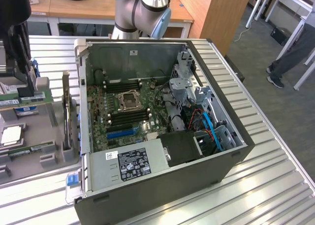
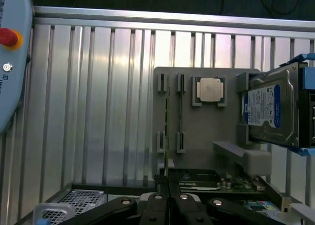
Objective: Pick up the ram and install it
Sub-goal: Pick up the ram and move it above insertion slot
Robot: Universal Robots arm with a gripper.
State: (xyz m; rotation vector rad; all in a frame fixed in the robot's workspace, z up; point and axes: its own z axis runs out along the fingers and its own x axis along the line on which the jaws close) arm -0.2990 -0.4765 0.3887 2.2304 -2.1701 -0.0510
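A red button [image 2: 7,38] sits at the edge of the ribbed metal table [image 2: 98,112]. The ram [image 2: 167,121] is held on edge above the slots of a gray tray [image 2: 206,136], so I see it as a thin green line. Its long axis runs along the table's ribs, and its near end points straight at my gripper [image 2: 170,208], which is clenched with the ram between the fingers. A second stick [image 2: 179,112] stands just beside the ram, parallel to it. Next comes a processor chip [image 2: 210,89], then a hard drive [image 2: 270,109] with a blue-white label.
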